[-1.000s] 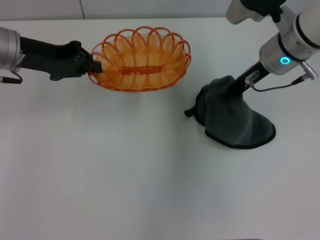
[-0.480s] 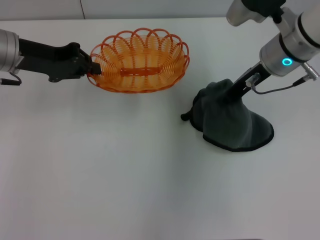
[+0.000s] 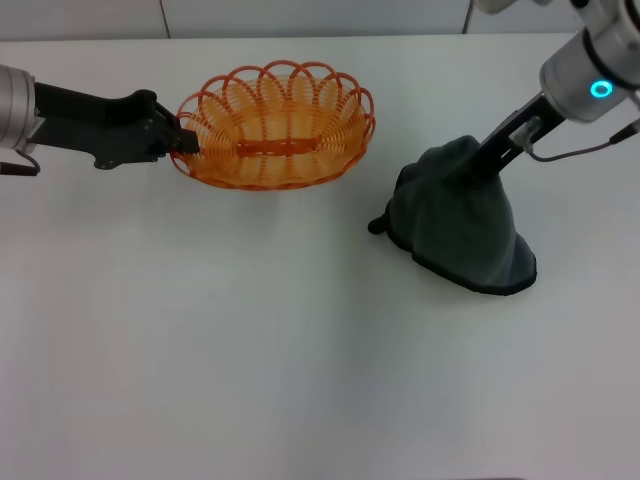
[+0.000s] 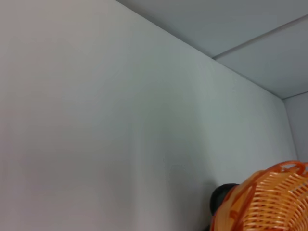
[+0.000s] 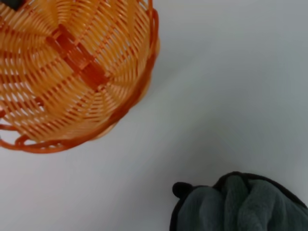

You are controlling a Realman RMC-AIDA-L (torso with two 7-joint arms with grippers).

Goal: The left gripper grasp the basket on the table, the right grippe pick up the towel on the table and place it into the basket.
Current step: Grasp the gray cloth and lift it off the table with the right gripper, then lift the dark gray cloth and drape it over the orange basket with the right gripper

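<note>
1. Head view: your left gripper (image 3: 183, 143) is clamped on the basket (image 3: 272, 127) rim's near end. Your right grippe (image 3: 467, 165) pinches the towel (image 3: 463, 218), which drapes below it onto the table (image 3: 250, 340), beside the basket.
2. Left wrist: basket (image 4: 264, 199) edge only.
3. Right wrist: basket (image 5: 72, 67) apart from towel (image 5: 240, 202).

Looks like a lab or robot test bench: plain white table (image 3: 250, 350) with no marks, bare pale wall (image 3: 300, 15) behind (two seam lines visible), only staged props laid out.
</note>
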